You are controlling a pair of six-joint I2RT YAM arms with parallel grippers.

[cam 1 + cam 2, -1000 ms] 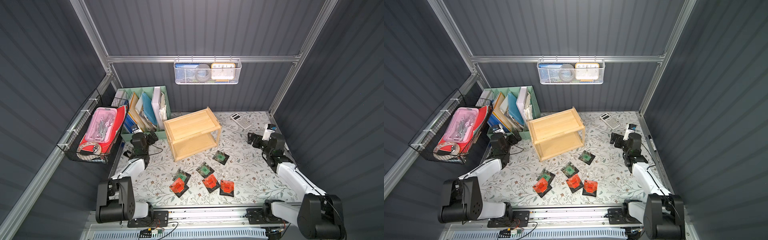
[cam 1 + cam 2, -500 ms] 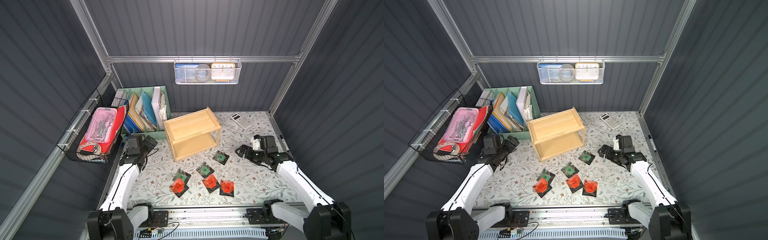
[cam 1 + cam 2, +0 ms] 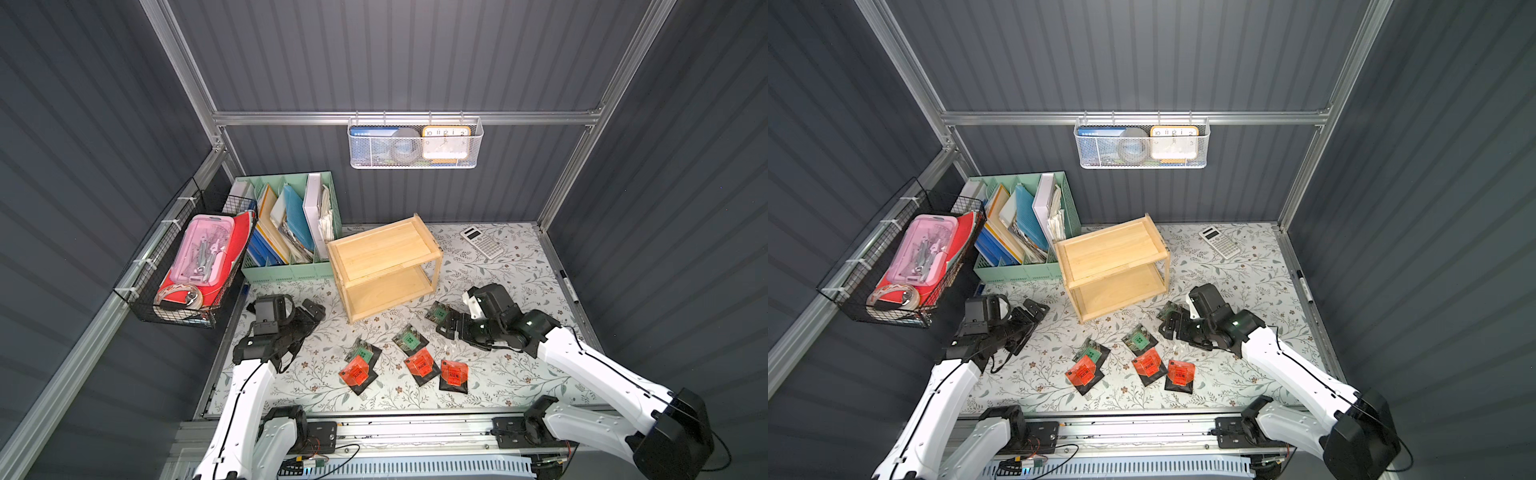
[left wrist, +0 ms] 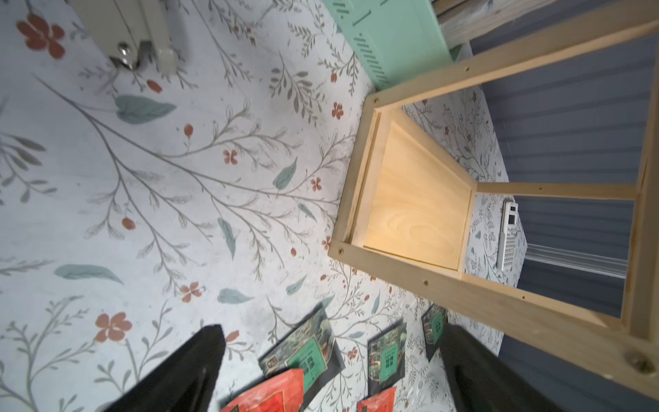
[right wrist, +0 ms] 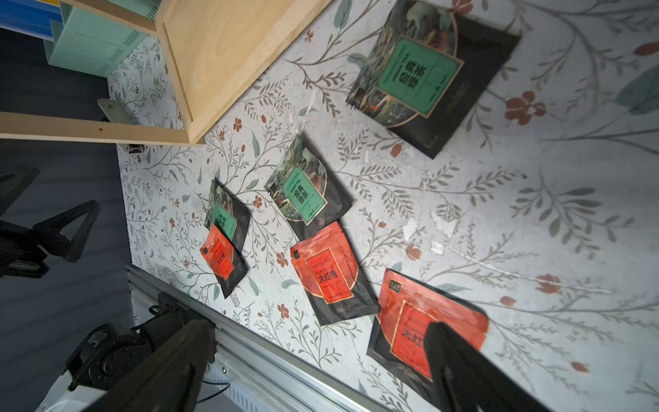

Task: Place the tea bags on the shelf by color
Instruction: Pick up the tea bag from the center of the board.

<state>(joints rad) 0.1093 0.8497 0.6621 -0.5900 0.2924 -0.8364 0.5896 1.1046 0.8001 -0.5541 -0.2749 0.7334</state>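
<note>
Twin overhead views; low wrist views toward shelf (image 4: 420,199)

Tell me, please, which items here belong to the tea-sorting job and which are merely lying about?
Job: green-label tea bags, orange-red tea bags, wooden shelf.
Lying about: mint file organizer, calculator, marker, black wire basket, white mesh basket.

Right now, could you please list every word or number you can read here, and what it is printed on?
"大红袍": red tea bag label.
"GREEN TEA": green tea bag label; its Chinese characters are unclear.
"10 11 12 1 2": clock face.
Too small to read: the calculator keys.
</note>
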